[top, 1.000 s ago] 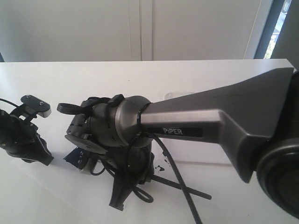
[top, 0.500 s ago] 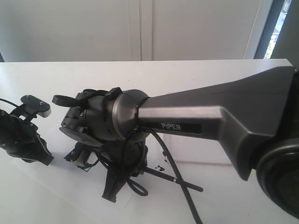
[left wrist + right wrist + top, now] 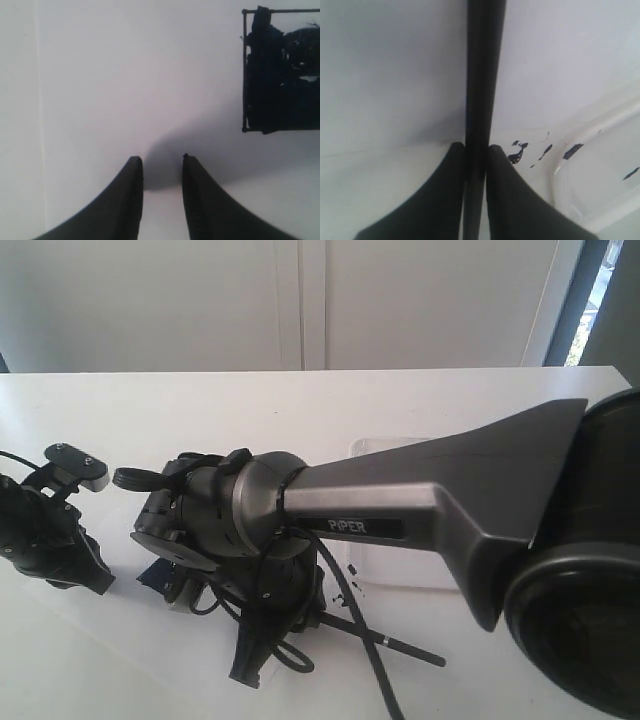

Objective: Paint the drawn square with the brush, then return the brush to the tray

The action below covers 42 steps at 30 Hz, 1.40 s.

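The brush [image 3: 481, 75] shows as a black handle between the fingers of my right gripper [image 3: 472, 146], which is shut on it. In the exterior view that gripper [image 3: 262, 640] points down at the paper in the middle, and the brush handle [image 3: 395, 642] sticks out to the right. The drawn square [image 3: 280, 70] is smeared dark blue; a bit of it [image 3: 155, 578] shows under the right wrist. The brush tip is hidden. The tray [image 3: 395, 570] lies behind the right arm, its corner [image 3: 600, 175] beside the gripper. My left gripper [image 3: 160, 159] is open and empty over white paper, apart from the square.
Dark paint splatters [image 3: 517, 152] lie on the paper between the brush and the tray rim. The right forearm [image 3: 420, 500] crosses most of the table and its black cable [image 3: 350, 590] loops down. The left arm [image 3: 45, 535] rests at the table's left edge.
My right arm swung a little left, then back right, with the brush in it, and its elbow came nearer the camera. The left arm has not moved.
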Each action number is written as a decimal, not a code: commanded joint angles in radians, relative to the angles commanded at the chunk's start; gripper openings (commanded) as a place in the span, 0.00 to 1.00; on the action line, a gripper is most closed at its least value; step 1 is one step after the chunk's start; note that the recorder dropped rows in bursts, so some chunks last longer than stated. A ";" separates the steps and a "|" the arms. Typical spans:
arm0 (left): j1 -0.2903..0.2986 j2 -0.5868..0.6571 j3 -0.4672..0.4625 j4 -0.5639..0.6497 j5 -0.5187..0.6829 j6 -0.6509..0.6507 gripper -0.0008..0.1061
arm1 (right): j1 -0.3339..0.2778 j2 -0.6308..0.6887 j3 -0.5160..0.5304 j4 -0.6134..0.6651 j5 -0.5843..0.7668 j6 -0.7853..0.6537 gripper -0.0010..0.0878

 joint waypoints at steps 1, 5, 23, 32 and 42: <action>0.000 0.000 0.000 0.000 0.000 0.000 0.33 | 0.000 -0.002 0.000 0.005 0.000 0.000 0.01; 0.000 0.000 0.000 0.000 -0.002 0.000 0.33 | 0.000 -0.017 0.000 0.040 0.000 -0.037 0.01; 0.000 -0.152 0.000 0.000 0.174 -0.028 0.33 | 0.000 -0.021 0.000 0.065 0.000 -0.052 0.01; -0.064 -0.150 0.070 0.070 0.101 -0.067 0.29 | 0.000 -0.025 -0.003 0.065 0.000 -0.052 0.01; -0.092 -0.094 0.075 0.233 0.050 -0.215 0.29 | 0.000 -0.086 -0.003 0.068 0.000 -0.052 0.01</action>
